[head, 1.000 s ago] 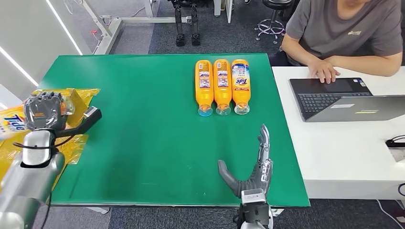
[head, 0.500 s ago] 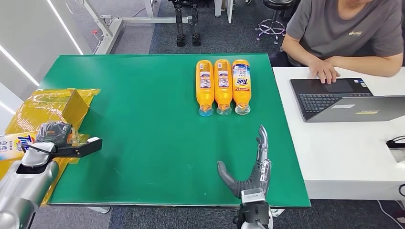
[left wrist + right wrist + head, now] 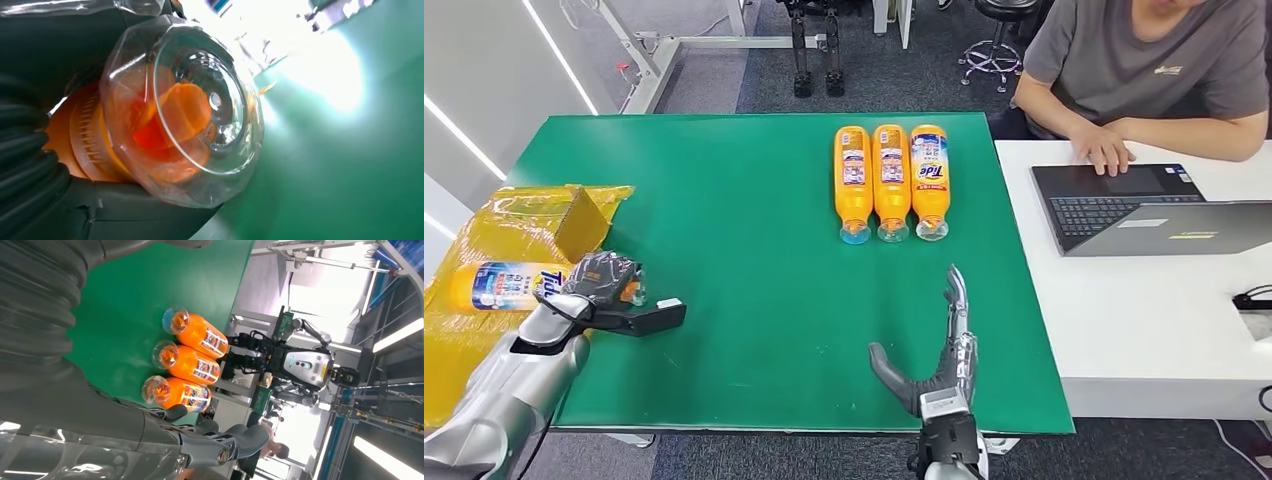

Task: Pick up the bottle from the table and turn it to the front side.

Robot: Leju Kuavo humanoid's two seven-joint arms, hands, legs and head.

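An orange Tide bottle [image 3: 509, 284] lies sideways at the table's left edge, its clear cap [image 3: 200, 110] facing the camera in the left wrist view. My left hand [image 3: 604, 285] grips its cap end, its black camera bracket sticking out over the green mat. Three more orange bottles [image 3: 891, 180] lie side by side at the far middle of the mat, caps toward me, also seen as bottles [image 3: 190, 360] in the right wrist view. My right hand [image 3: 939, 360] stands open near the front edge, fingers pointing toward those bottles, well short of them.
A crumpled yellow plastic wrap [image 3: 534, 225] covers the table's left side under the held bottle. A white desk [image 3: 1144, 320] to the right carries a laptop [image 3: 1144, 210], where a seated person [image 3: 1154, 70] works. The green mat [image 3: 754, 250] is bare in its middle.
My left hand has lowered and moved rightward toward the mat, bringing the bottle down so it lies sideways with its label showing. My right hand shifted slightly left.
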